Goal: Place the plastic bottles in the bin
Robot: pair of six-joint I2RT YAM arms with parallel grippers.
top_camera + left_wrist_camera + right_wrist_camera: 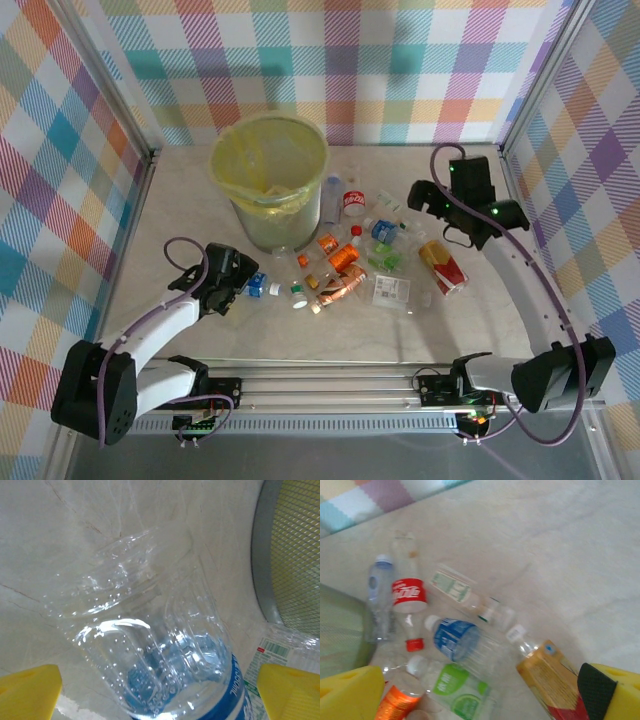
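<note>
Bottles (345,258) lie scattered on the surface (500,320) beside the bin (262,228). My left claw (160,695), wide open to grasp, straddles a blue-labelled bottle (170,665) there; my right claw (485,695) hangs open above the others.

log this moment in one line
left gripper open around blue-label bottle | right gripper open above bottle pile | bin upright

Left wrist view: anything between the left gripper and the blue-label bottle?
Nothing visible. The blue-label bottle lies directly between the fingers of the open left gripper; the bin stands close beside it.
</note>
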